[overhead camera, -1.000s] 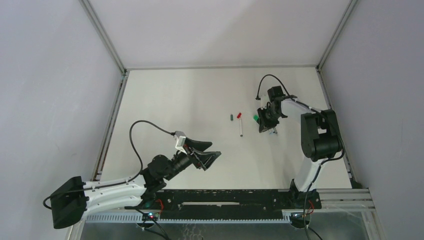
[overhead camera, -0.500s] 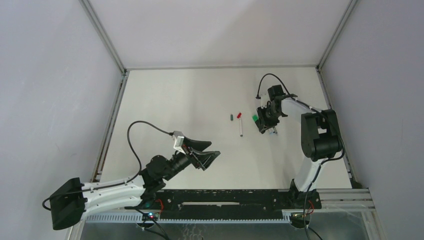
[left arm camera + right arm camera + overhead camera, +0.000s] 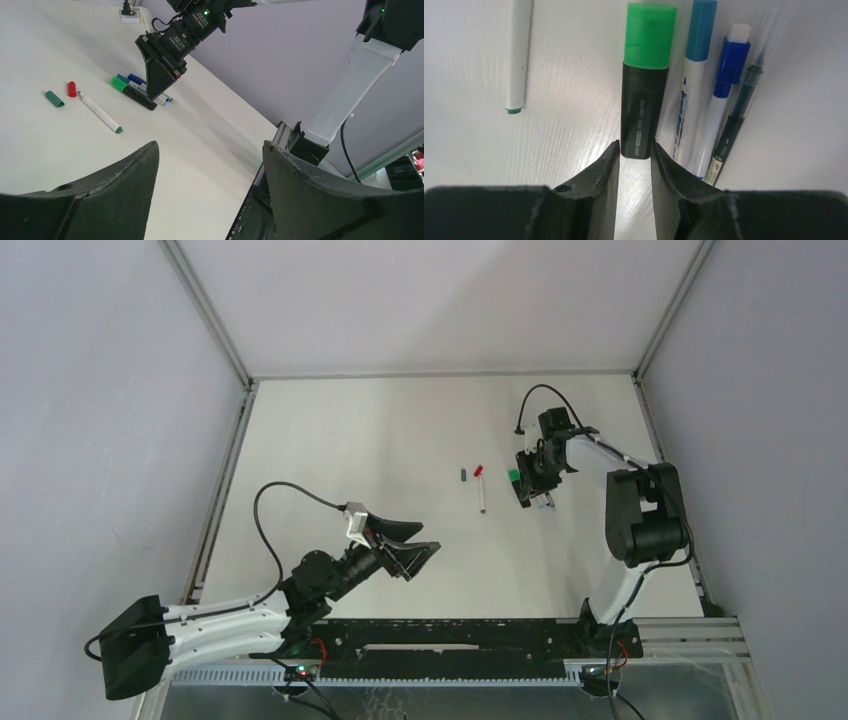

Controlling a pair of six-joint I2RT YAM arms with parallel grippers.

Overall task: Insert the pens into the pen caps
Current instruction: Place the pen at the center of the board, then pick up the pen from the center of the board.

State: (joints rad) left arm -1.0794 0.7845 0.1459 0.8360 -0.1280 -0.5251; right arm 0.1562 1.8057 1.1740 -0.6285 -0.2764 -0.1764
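Looking down from the top camera, I find the right fingers [image 3: 527, 492] low over a small row of pens, at about 2 o'clock from the middle of the desk [image 3: 350, 440]. On the right wrist camera they are only a little apart. The near end of the black marker [image 3: 640, 115], which wears a green cap [image 3: 649, 35], lies just between their tips. I cannot tell if they pinch it or only flank it. At 3 o'clock of the marker lie three thinner pens [image 3: 689, 100], side by side and close together. A white pen [image 3: 482, 496] lies alone at 9 o'clock of the row, with a red cap [image 3: 478, 471] at its far end and a dark cap [image 3: 463, 476] just beside that. The left fingers [image 3: 425, 545] are spread wide and hold nothing, at 7 o'clock, well apart from the pens.
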